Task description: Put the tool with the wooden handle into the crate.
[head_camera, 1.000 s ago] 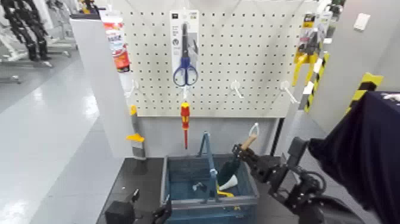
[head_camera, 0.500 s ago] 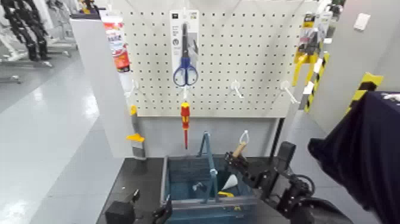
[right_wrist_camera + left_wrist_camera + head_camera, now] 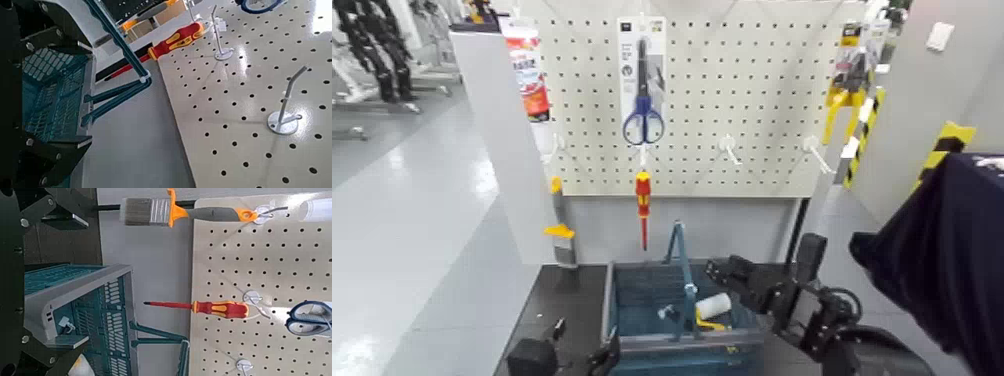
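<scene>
The teal-blue crate [image 3: 682,341] with its arched handle stands low in the middle of the head view, in front of the pegboard. My right gripper [image 3: 728,270] hovers at the crate's back right corner. In the right wrist view this gripper [image 3: 74,90] is open, with only the slatted crate wall [image 3: 47,94] showing between its fingers. The tool with the wooden handle is out of sight in every view. My left gripper [image 3: 582,342] waits open at the crate's front left corner, facing the crate's side [image 3: 78,290].
A white roll [image 3: 712,305] and a yellow item lie inside the crate. On the pegboard [image 3: 752,110] hang blue-handled scissors [image 3: 643,120], a red-and-yellow screwdriver [image 3: 643,195] and bare hooks. A paintbrush [image 3: 149,211] hangs off to the side. Dark cloth [image 3: 942,260] fills the right.
My right gripper held the trowel by its handle above the crate, lowered it, then opened. The trowel has dropped out of sight and the gripper is empty.
</scene>
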Controlling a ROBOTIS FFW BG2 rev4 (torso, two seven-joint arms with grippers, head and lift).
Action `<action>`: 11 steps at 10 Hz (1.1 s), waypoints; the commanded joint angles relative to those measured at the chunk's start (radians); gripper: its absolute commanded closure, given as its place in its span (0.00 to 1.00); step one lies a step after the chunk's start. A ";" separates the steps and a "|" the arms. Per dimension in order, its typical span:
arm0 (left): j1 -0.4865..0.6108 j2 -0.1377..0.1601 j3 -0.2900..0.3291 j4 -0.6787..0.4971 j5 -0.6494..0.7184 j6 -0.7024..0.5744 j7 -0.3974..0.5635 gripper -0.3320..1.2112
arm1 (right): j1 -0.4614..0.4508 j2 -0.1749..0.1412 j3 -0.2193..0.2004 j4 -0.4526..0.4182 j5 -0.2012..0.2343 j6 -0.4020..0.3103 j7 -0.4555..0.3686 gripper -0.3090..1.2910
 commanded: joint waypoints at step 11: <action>0.009 -0.003 0.008 -0.008 -0.002 0.008 0.002 0.39 | 0.372 0.021 -0.104 -0.565 0.280 -0.025 -0.412 0.23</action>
